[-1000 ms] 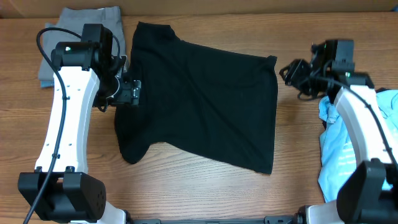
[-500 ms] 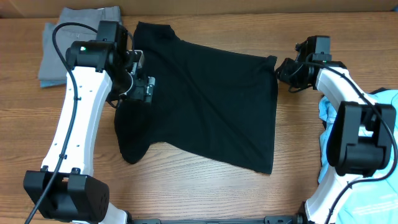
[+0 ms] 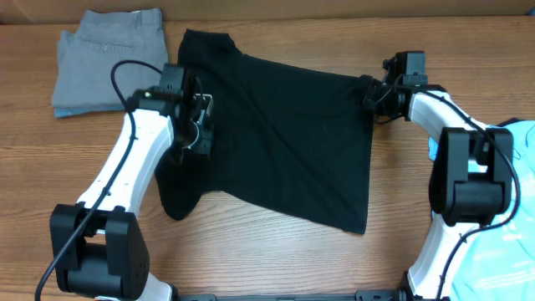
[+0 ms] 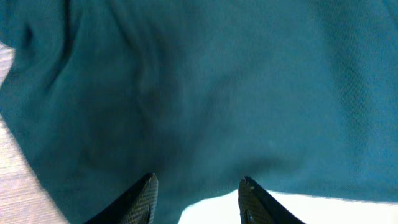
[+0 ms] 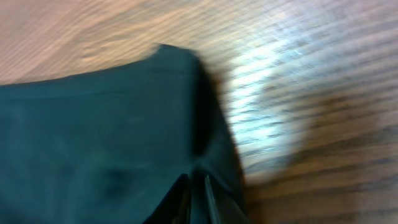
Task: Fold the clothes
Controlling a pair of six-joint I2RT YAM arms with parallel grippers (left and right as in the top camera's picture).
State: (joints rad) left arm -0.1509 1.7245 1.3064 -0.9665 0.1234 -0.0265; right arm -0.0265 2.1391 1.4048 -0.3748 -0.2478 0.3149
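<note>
Overhead, black short-sleeved shirt (image 3: pixel 284 142) stretched between the 2 arms: right gripper (image 3: pixel 369 92) clenched its corner, left gripper (image 3: pixel 203 134) gaped over the opposite edge.

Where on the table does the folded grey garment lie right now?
In the overhead view, the folded grey garment lies at the wooden table's far edge on the robot's left, just beside the collar end of the black short-sleeved shirt.

black shirt (image 3: pixel 284 142): soft matt cloth with a fine, even knit, lightly creased
table (image 3: pixel 251 259): wood with visible grain, smooth, slight sheen
grey garment (image 3: pixel 104 58), 11 o'clock: matt cloth
light blue tee (image 3: pixel 506 267), 4 o'clock: soft matt cloth
2 arms (image 3: pixel 125 167): smooth white plastic shells, faintly glossy; joints black
left gripper (image 4: pixel 196 186): dark, matt, woven-textured faces
</note>
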